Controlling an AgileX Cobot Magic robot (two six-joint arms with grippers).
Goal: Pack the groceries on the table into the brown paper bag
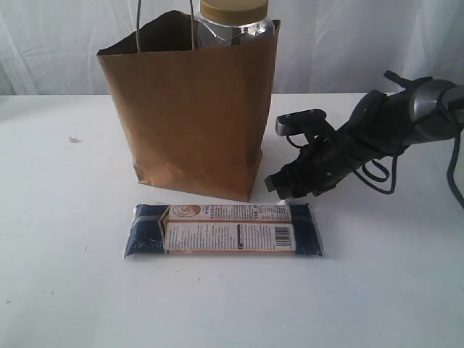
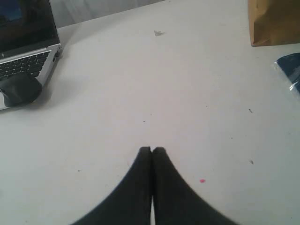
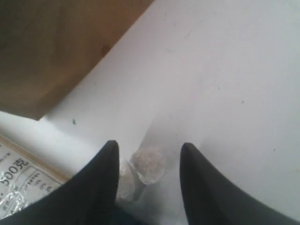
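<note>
Navy film with an orange-edged white label wraps the long navy-orange packet [image 1: 223, 230], which lies flat on the tabletop [image 1: 377, 290] just in front of the brown paper bag [image 1: 188, 109]. Small whitish pieces also lie outside, by the packet's right end. The jar [image 1: 233, 27] stands inside the bag, and its mustard-yellow lid [image 1: 233, 9] rises above the rim.

The right hand [image 3: 149, 152] is low beside the packet's right end. Its jaws are parted, and a small whitish piece on the table sits between them. No firm pinch shows in the right wrist view. The left hand [image 2: 152, 150] is clenched on nothing above bare tabletop, well away from the packet, with a laptop [image 2: 23, 47] and a mouse [image 2: 18, 89] off to one side.

The packet looks light to middling in weight and fairly flat. Its glossy skin is likely to slide under hard fingers. What is inside cannot be told, so it should be treated as possibly brittle.

The crimped seal is thin and floppy. A hold there alone would probably let the long body droop and swing, or slip free. A firmer grip would be across the narrow width, further in from the end where the contents give the film some body. Because the packet lies flush on the surface, the fingers would have to reach its side edges. With the jar filling part of the bag's mouth, the packet probably needs to go in end-first beside it.
</note>
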